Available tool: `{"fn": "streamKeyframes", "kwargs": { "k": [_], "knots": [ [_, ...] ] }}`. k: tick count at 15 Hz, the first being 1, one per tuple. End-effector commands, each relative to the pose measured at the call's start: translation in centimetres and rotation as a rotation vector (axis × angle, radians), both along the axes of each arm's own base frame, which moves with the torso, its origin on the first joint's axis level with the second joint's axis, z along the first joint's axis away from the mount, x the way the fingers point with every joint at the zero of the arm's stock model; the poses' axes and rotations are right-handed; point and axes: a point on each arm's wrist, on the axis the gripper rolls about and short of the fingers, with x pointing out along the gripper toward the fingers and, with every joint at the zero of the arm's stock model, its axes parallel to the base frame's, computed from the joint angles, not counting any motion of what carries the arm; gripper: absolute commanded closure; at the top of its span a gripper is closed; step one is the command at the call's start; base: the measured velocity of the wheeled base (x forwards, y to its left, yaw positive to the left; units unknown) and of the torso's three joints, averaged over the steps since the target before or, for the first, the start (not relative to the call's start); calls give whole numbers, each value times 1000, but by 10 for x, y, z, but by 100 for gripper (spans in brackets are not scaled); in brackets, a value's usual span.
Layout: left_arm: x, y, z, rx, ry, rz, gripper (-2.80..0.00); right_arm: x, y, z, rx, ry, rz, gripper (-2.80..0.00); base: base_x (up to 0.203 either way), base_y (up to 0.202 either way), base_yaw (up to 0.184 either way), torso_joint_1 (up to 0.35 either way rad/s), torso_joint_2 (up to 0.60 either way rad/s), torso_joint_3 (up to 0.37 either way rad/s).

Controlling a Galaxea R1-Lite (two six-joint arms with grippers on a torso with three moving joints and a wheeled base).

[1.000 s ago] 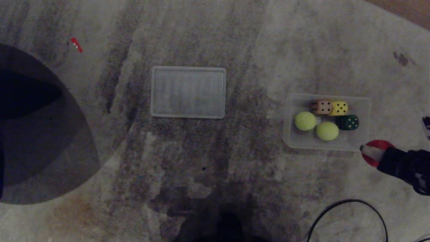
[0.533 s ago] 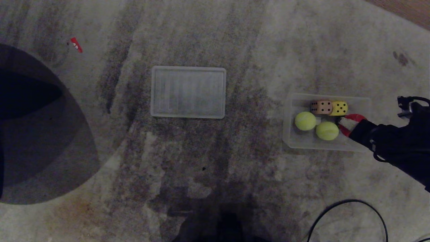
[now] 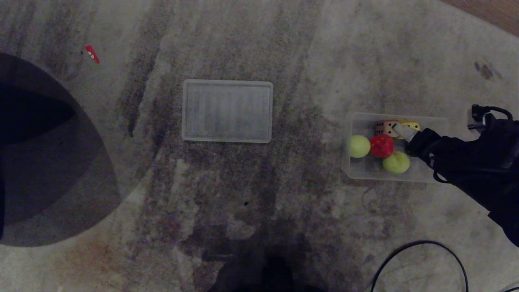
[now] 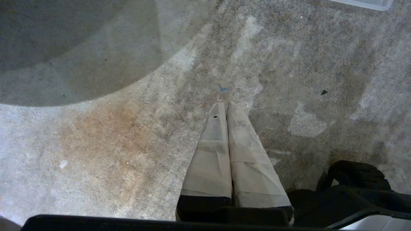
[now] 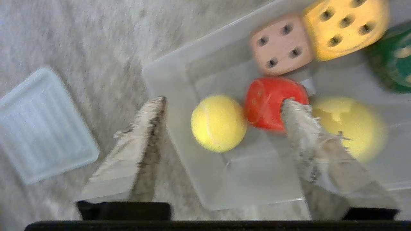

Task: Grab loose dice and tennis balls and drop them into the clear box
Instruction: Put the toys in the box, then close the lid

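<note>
The clear box (image 3: 349, 172) sits on the carpet at the right. In it lie a red die (image 3: 381, 146), two tennis balls (image 3: 358, 146) (image 3: 396, 162), a tan die (image 3: 384, 127) and a yellow die (image 3: 412, 125). A dark green die (image 5: 395, 61) shows only in the right wrist view. My right gripper (image 3: 401, 137) hangs over the box, open, nothing between its fingers. In its wrist view the red die (image 5: 269, 99) lies by one fingertip (image 5: 290, 106), between the balls (image 5: 218, 123) (image 5: 350, 125). My left gripper (image 4: 223, 104) is shut, parked over bare carpet.
The box's whitish ribbed lid (image 3: 227, 111) lies flat on the carpet to the left of the box. A black cable (image 3: 421, 243) loops near the front right. A small red scrap (image 3: 91, 53) lies far left, above a large dark round shape (image 3: 40, 162).
My right gripper swung from the box's front edge to over the box with the red die, then opened. The die now lies between the balls; the left ball rolled to the box's left wall.
</note>
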Motion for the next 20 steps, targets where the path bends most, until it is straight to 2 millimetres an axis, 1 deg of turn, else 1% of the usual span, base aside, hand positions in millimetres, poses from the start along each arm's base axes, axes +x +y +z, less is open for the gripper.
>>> {"fn": "streamKeyframes", "kwargs": {
  "k": [1, 2, 4, 6, 8, 9, 11, 12, 14, 15, 17, 20],
  "knots": [
    [0, 0, 0, -1, 1, 1, 0, -2, 2, 0, 1, -5, 15, -280, 0, 0, 0, 0, 0, 0],
    [0, 0, 0, -1, 3, 1, 0, -5, 2, 2, 2, -9, 17, -280, 0, 0, 0, 0, 0, 0],
    [0, 0, 0, -1, 3, 1, 0, -21, 1, 3, 0, -6, 36, -280, 0, 0, 0, 0, 0, 0],
    [0, 0, 0, -1, 1, 1, 0, -49, -1, 4, -3, 0, 93, -280, 0, 0, 0, 0, 0, 0],
    [0, 0, 0, -1, 1, 1, 0, -80, -4, 12, -4, -22, 133, -280, 0, 0, 0, 0, 0, 0],
    [0, 0, 0, -1, 2, 1, 0, -96, -5, 15, -10, -25, 145, 0, 0, 0, 0, 0, 0, 0],
    [0, 0, 0, -1, 3, 1, 0, -127, -9, 14, -53, 17, 156, 0, 0, 0, 0, 0, 0, 0],
    [0, 0, 0, -1, 2, 1, 0, -142, -10, 9, -84, 72, 158, 0, 0, 0, 0, 0, 0, 0],
    [0, 0, 0, -1, 1, 1, 0, -170, -15, -3, -149, 181, 152, 0, 0, 0, 0, 0, 0, 0],
    [0, 0, 0, -1, 2, 1, 0, -185, -18, -9, -187, 208, 139, 0, 0, 0, 0, 0, 0, 0],
    [0, 0, 0, -1, 2, 1, 0, -215, -23, -20, -255, 222, 104, 0, 0, 0, 0, 0, 0, 0],
    [0, 0, 0, -1, 3, 1, 0, -259, -26, -43, -306, 248, 61, 0, 0, 0, 0, 0, 0, 0]
  ]
}}
